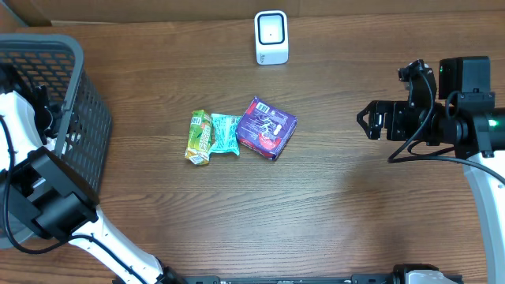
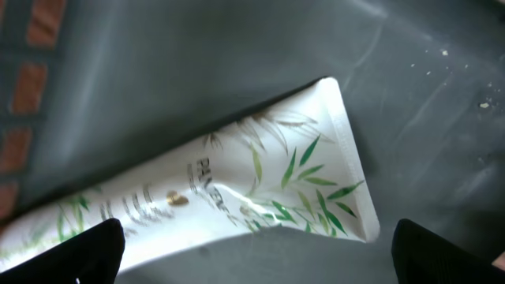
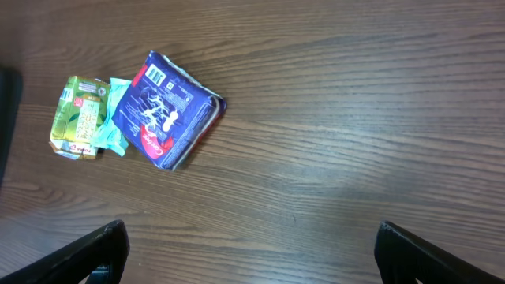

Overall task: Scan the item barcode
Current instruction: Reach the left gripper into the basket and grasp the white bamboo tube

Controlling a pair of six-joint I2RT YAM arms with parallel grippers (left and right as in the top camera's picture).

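Purple packet (image 3: 170, 110) waits unscanned beyond the right gripper (image 3: 251, 248), fingers spread; left gripper (image 2: 256, 244), likewise spread, hangs above 1 tube (image 2: 237, 181), seemingly binned.

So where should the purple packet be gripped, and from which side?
Probably from above with the right gripper, pinching the purple packet across its lower-right end: it lies flat and skewed, the teal wrapper crowds its left side, and the barcode sits at the opposite corner.

The table (image 1: 331, 205) is brown wood grain. One packet (image 1: 267, 128) is purple with white print and red edging, one wrapper (image 1: 225, 134) teal, one pouch (image 1: 200, 136) green and yellow. The scanner (image 1: 271, 37) is white; the tube (image 2: 237, 197) white with green leaves.
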